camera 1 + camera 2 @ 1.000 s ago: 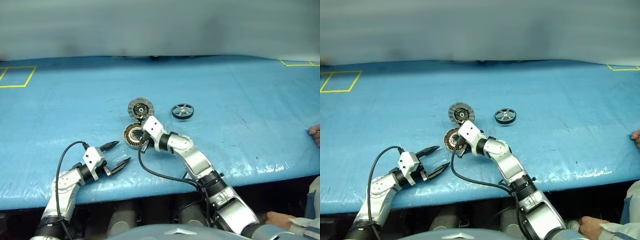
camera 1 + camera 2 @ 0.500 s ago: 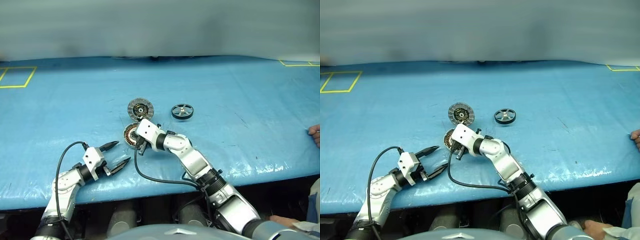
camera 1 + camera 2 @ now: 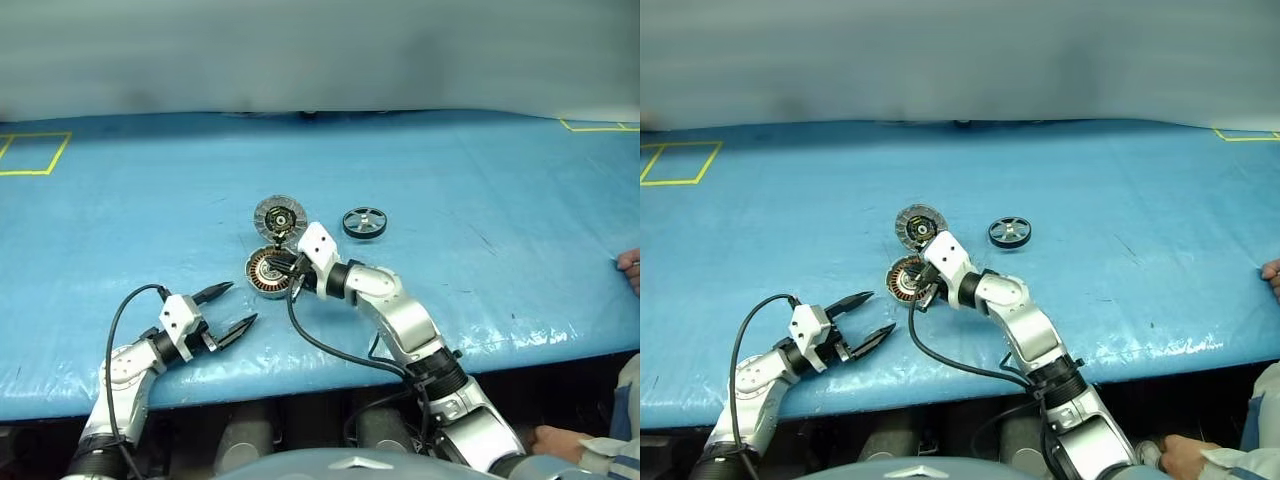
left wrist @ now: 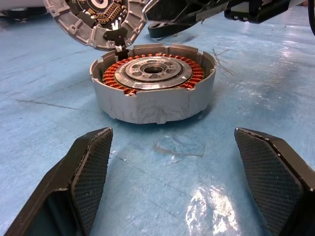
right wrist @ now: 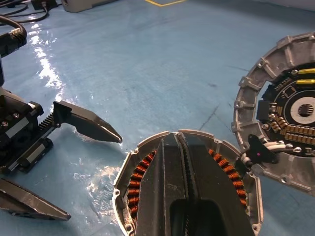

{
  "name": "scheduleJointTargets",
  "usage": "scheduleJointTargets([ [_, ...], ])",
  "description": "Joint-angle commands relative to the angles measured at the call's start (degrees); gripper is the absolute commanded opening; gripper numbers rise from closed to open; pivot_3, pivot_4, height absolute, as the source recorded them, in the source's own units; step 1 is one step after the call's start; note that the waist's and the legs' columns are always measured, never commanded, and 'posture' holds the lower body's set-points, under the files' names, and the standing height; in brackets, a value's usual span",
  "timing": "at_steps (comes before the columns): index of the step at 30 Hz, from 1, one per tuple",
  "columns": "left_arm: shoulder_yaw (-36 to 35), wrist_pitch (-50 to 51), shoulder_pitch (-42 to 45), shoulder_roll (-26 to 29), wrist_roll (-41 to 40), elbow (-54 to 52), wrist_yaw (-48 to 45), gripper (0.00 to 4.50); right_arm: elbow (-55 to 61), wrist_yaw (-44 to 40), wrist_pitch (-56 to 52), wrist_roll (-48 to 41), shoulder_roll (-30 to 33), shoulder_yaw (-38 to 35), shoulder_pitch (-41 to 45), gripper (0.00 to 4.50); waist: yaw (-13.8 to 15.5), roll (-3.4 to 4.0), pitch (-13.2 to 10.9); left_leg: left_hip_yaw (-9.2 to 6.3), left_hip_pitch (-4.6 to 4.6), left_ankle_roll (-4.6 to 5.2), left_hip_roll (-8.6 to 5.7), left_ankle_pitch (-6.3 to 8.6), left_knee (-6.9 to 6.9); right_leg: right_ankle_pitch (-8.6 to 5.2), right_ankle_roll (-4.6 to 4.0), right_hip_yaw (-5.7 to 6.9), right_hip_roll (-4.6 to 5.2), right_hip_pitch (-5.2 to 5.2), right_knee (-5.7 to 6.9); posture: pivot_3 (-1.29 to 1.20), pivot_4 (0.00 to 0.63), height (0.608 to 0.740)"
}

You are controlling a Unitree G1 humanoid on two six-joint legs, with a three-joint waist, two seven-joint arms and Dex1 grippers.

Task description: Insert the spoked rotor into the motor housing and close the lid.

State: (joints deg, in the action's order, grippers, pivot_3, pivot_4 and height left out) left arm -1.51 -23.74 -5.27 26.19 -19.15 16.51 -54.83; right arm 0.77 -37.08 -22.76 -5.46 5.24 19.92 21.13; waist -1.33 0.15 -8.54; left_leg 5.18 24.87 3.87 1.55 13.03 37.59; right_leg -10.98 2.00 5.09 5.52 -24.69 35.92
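Observation:
The motor housing (image 3: 264,272) lies open on the blue table, its copper-orange winding ring and silver hub (image 4: 152,70) facing up. The lid (image 3: 279,216) lies flipped back just behind it, joined at the edge, inner face with dark centre upward. The spoked rotor (image 3: 365,222) rests apart on the table, to the right of the lid. My right gripper (image 5: 178,136) is shut and empty, hovering just above the housing's right side. My left gripper (image 3: 238,304) is open near the table's front edge, pointing at the housing from a short distance, holding nothing.
The blue sheet (image 3: 480,200) covers the whole table. Yellow tape marks lie at the far left (image 3: 30,152) and far right (image 3: 598,126). A person's hand (image 3: 630,268) rests at the right edge. A black cable (image 3: 330,350) trails from my right wrist.
My right gripper, still shut, has risen a little over the housing. The left gripper has stayed put and open.

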Motion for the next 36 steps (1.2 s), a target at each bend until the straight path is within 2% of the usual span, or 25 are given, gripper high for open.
scheduleJointTargets([
  [1, -2.21, 1.10, -0.73, 0.71, -1.90, -1.24, -0.32, 4.22, 2.35, 2.43, 0.49, 0.82, 1.85, -2.20, -0.95, 0.04, 0.06, -0.01, 0.00, 0.00, 0.02, 0.00, 0.00, 0.00, 0.00, 0.00, 0.00, 0.01, 0.00, -0.01, -0.01, 0.00, 0.150, 0.740],
  [6, -4.00, 2.51, -1.87, 0.86, -3.68, -3.39, -0.16, 4.22, 0.77, 8.25, 1.22, 5.13, 7.64, -6.23, -0.84, 0.04, 0.23, -0.02, -0.03, 0.00, 0.13, 0.00, -0.02, 0.01, 0.02, 0.00, 0.00, 0.04, 0.01, -0.09, -0.02, 0.00, 0.150, 0.740],
  [9, -4.25, 2.84, -2.38, 0.73, -3.46, -4.07, -0.12, 4.22, 2.49, 9.04, 0.53, 5.23, 11.80, -9.93, -0.80, 0.60, 0.49, -0.03, -0.04, 0.00, 0.16, 0.00, -0.03, 0.01, 0.03, 0.00, 0.01, 0.06, 0.02, -0.10, -0.03, 0.00, 0.150, 0.740],
  [12, -4.03, 3.09, -2.70, 0.36, -3.15, -4.55, 0.09, 4.22, 3.75, 9.09, -0.05, 4.46, 14.34, -12.44, -0.37, 1.53, 0.62, -0.03, -0.05, -0.01, 0.20, 0.00, -0.03, 0.01, 0.03, -0.01, 0.01, 0.08, 0.00, -0.13, -0.03, 0.00, 0.150, 0.740],
  [20, -2.76, 3.47, -2.71, -1.08, -1.88, -4.87, 0.81, 4.22, -3.97, 8.47, -0.79, 5.03, 19.08, -15.25, 3.03, 1.53, 0.61, -0.03, -0.08, -0.02, 0.20, 0.09, -0.02, -0.03, 0.08, -0.02, -0.01, 0.12, -0.04, -0.10, -0.03, 0.00, 0.150, 0.740],
  [25, -2.77, 3.49, -3.19, -1.37, -1.45, -5.41, 1.37, 4.22, -7.63, 8.70, 0.38, 4.97, 18.82, -14.96, 4.60, 1.53, 0.63, -0.03, -0.09, -0.04, 0.21, 0.28, -0.02, -0.14, 0.08, -0.02, -0.01, 0.14, -0.05, -0.08, -0.02, 0.00, 0.150, 0.740],
  [36, -2.62, 3.92, -4.33, -1.21, -0.91, -6.27, 2.52, 4.22, -7.45, 9.01, 0.64, 4.56, 17.68, -15.29, 4.34, 1.53, 0.62, -0.01, -0.10, -0.04, 0.25, 0.30, -0.02, -0.14, 0.12, -0.01, 0.01, 0.14, -0.06, -0.09, -0.01, 0.00, 0.150, 0.740],
])
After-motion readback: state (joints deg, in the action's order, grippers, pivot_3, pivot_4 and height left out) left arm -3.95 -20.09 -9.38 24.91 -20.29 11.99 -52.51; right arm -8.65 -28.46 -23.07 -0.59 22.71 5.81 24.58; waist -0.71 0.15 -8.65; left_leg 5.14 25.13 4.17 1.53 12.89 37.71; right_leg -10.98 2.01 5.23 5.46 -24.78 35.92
